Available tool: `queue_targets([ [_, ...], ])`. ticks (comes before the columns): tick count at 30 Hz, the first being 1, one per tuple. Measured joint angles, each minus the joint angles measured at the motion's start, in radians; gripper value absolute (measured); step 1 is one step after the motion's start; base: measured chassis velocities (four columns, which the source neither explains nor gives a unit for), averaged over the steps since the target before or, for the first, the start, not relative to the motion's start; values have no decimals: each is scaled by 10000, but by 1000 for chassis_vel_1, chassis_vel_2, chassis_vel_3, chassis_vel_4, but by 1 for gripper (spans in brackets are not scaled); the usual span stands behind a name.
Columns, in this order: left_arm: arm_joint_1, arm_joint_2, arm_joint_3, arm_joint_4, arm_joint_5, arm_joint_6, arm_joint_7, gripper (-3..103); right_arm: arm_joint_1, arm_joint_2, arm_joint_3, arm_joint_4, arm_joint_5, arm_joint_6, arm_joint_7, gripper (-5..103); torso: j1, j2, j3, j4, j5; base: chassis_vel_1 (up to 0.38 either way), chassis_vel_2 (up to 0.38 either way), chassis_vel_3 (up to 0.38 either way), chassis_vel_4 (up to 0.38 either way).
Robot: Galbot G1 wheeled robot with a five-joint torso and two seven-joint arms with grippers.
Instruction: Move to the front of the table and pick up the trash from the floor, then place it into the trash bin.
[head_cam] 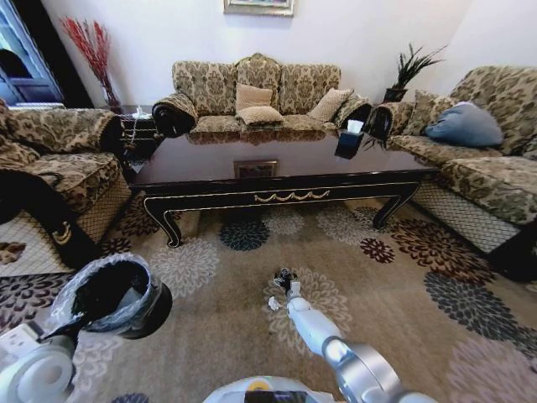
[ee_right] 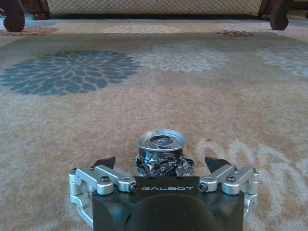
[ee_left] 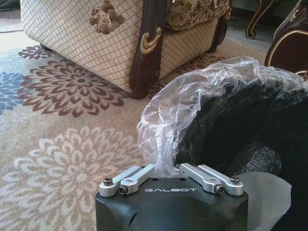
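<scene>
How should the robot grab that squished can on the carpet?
Grip the crushed can around its crumpled middle, below the round top, coming in low from the near side. It stands upright on the carpet, and the open right gripper already has a finger on each side. The left gripper holds the trash bin by its liner.

Soft, even daylight fills the room, seemingly from a window (head_cam: 21, 63) at the head view's upper left, and it lays a pale sheen with mirrored cushions along the far edge of the glossy table (head_cam: 277, 172), whose underside casts a dim shadow on the carpet (head_cam: 252, 277). The head view bends strongly at its edges, curving the sofas (head_cam: 491, 126) and the table's front edge. In the wrist views the carpet stays fairly sharp, the trash bin (ee_left: 250, 139) liner catches white glare, and the crushed can (ee_right: 161, 151) lid shines.
</scene>
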State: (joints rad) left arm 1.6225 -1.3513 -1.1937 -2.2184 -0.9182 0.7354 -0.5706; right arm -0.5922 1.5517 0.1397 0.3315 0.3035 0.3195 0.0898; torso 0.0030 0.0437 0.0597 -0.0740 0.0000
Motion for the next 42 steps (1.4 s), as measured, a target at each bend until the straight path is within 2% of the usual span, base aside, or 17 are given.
queue_targets([
  [2,-16,7,4,11,-1,0,0,2,2,4,38,-11,-36,38,-86,102,0,0,0,0,0,0,0,0,0],
  [3,-26,8,14,13,-2,0,0,2,4,10,58,-9,-41,54,-117,98,0,0,0,0,0,0,0,0,0],
  [4,-26,8,14,13,-2,0,0,2,4,10,58,-9,-41,54,-117,98,0,0,0,0,0,0,0,0,0],
  [7,-50,5,55,24,-5,0,2,2,13,43,91,35,-51,115,-171,83,0,0,0,0,0,0,0,0,0],
  [9,-53,0,64,27,-4,0,2,2,12,46,92,51,-59,123,-176,83,0,1,0,0,0,0,0,0,0],
  [13,-53,-13,80,19,3,0,1,2,8,75,182,64,-231,125,-179,61,0,0,0,0,0,0,0,0,0],
  [14,-53,-13,80,19,3,0,1,2,8,75,182,64,-231,125,-179,61,0,0,0,0,0,0,0,0,0],
  [18,-37,-10,72,-23,3,0,-2,2,-35,76,265,80,-386,147,-178,47,0,1,0,0,0,0,0,0,0],
  [24,-18,-16,73,-60,3,0,-8,2,-142,-15,304,255,-534,189,-170,34,0,0,0,1,1,0,0,0,0],
  [28,-39,-38,150,-71,14,0,-21,2,-369,-312,49,878,-449,208,-112,18,0,0,0,0,1,0,0,0,0],
  [35,-128,-86,363,-62,124,0,-36,2,-847,-845,-470,2099,-55,172,110,9,0,0,0,0,1,0,0,0,0],
  [37,-166,-85,425,-55,130,0,-42,2,-1056,-1010,-617,2560,157,155,213,3,0,0,0,0,1,0,0,0,0],
  [39,-178,-78,447,-53,133,0,-47,2,-1184,-1107,-713,2868,344,136,255,3,0,0,0,-1,1,0,0,0,0],
  [42,-214,-61,584,-52,148,0,-54,2,-1646,-1479,-1161,4276,1015,135,291,3,0,0,-1,0,2,0,0,0,0],
])
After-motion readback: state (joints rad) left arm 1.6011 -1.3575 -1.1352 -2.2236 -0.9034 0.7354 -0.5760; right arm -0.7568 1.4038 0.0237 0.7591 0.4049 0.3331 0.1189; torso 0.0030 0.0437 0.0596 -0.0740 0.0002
